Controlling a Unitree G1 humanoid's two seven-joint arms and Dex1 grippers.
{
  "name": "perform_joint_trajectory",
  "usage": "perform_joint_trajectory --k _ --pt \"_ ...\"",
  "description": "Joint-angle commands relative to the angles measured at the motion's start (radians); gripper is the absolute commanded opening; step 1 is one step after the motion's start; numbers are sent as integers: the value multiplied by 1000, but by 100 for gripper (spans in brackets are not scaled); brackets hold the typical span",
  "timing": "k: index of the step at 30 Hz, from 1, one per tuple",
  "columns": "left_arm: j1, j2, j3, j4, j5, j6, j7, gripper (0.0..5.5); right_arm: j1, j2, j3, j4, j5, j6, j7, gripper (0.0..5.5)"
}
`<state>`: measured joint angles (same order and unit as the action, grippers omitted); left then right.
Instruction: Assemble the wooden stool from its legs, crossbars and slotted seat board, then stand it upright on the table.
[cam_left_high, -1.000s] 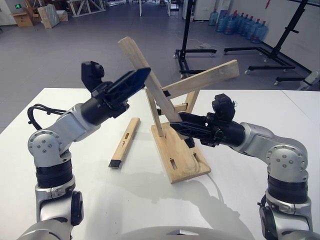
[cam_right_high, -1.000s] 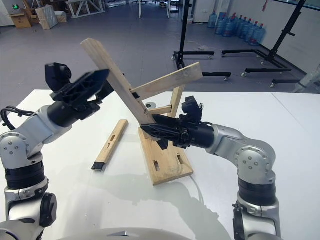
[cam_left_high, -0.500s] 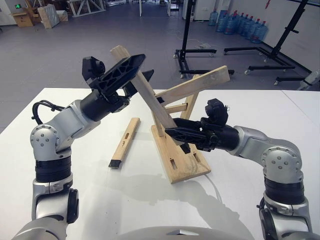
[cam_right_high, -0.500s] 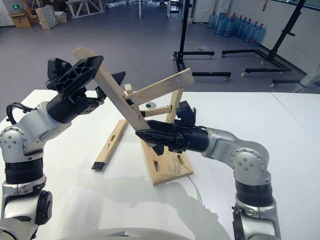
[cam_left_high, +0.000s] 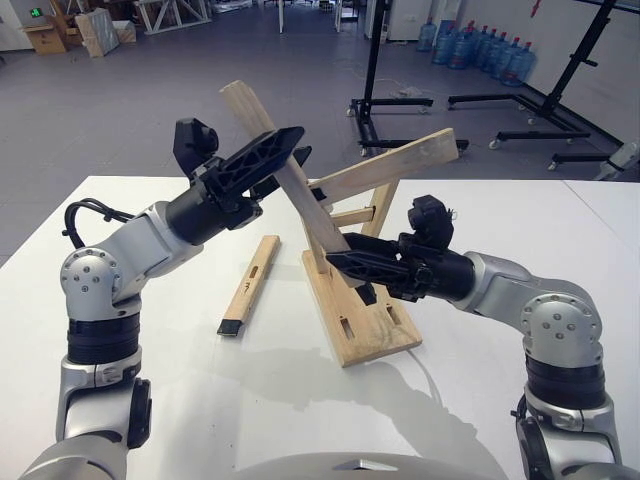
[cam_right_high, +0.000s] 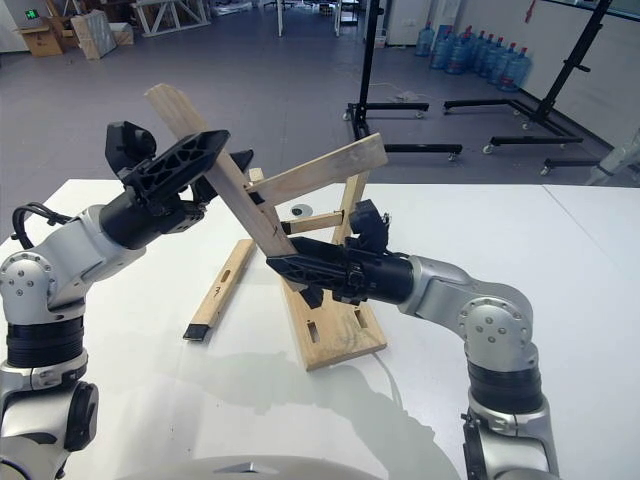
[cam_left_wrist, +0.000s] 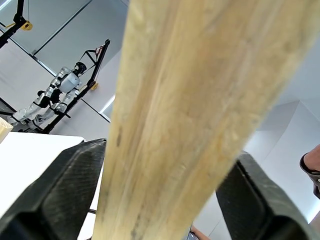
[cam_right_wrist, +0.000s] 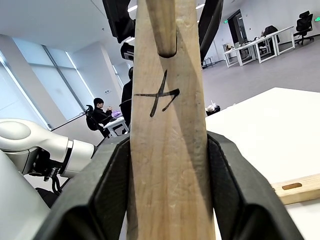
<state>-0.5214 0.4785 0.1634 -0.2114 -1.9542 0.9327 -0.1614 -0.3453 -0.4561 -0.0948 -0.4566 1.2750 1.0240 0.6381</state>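
Left pincer: the left gripper (cam_left_high: 297, 146) pinches the upper part of the held leg (cam_left_high: 308, 205), one finger on each face.
Right pincer: the right gripper (cam_left_high: 345, 272) clamps the same leg low down, pressed against both flat sides.
Held leg: it is raised off the table (cam_left_high: 180, 350) and tilted, top end towards the robot's left and lower end over the seat board. I cannot tell whether it touches the board.
Seat board: the seat board (cam_left_high: 365, 335) lies flat mid-table, slots facing up.
Second leg: the second leg (cam_left_high: 400, 162) slants up towards the robot's right behind the held leg, with a short crossbar (cam_left_high: 352, 215) beneath it.
Loose piece: the loose piece (cam_left_high: 250, 280), slotted and dark at its near end, lies flat to the left of the seat board, apart from it.
In the way: the held leg crosses in front of the second leg. The right gripper hides the held leg just above its foot and part of the board. The left gripper's near finger covers a stretch of the leg.
Behind: black stands (cam_left_high: 390, 100) and water bottles (cam_left_high: 480, 45) are on the floor beyond the table.
Left wrist view: the leg's grain fills the space between two dark fingers (cam_left_wrist: 55, 195); far off, another humanoid robot (cam_left_wrist: 55, 95) hangs on a frame.
Right wrist view: a hand-drawn mark (cam_right_wrist: 157, 95) on the leg, a round peg (cam_right_wrist: 162, 25) seated in a notch above it, and a slotted corner of the seat board.
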Motion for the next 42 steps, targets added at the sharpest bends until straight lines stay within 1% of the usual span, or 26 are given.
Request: perform_joint_trajectory --k 1,3,4,11,13,14,19,21,24,26,31,33,36,39,42 --pt "0 5 -14 -10 12 -8 9 290 -6 -8 6 -13 7 -13 -6 204" --pt "2 4 -13 -10 20 -13 10 259 -5 -8 8 -12 6 -16 -8 204" --pt "4 3 -12 -10 23 -14 10 254 -4 -8 7 -11 6 -18 -9 204" --pt "14 -4 -3 -1 57 -26 0 245 1 -6 2 0 0 -26 -13 204" --pt "20 -2 2 0 71 -28 -5 243 8 -10 18 -8 -22 -26 -11 204" --pt "25 -1 2 -1 86 -28 -10 243 12 -13 30 -15 -39 -28 -6 243" --pt "52 12 -33 -48 229 -2 -71 209 30 -34 80 -27 -111 -50 28 321" --pt "59 9 -44 -57 264 2 -90 208 27 -37 85 -19 -129 -59 35 353" --pt "66 9 -47 -55 307 0 -117 207 20 -44 80 -10 -142 -67 39 398" --pt "69 12 -44 -55 332 -1 -129 206 23 -55 71 -8 -144 -68 43 437" --pt "41 48 -8 -29 428 -15 -169 206 78 -119 21 -10 -150 -66 52 520" --pt "30 60 0 -31 465 -18 -181 206 104 -141 4 -11 -151 -67 56 540" --pt "16 71 3 -42 534 -29 -197 206 146 -169 5 -24 -176 -77 68 540" --pt "4 85 3 -65 622 -47 -218 206 185 -219 30 -12 -279 -121 101 540" --pt "14 103 -7 -113 718 -70 -245 206 212 -312 60 41 -450 -203 154 540"
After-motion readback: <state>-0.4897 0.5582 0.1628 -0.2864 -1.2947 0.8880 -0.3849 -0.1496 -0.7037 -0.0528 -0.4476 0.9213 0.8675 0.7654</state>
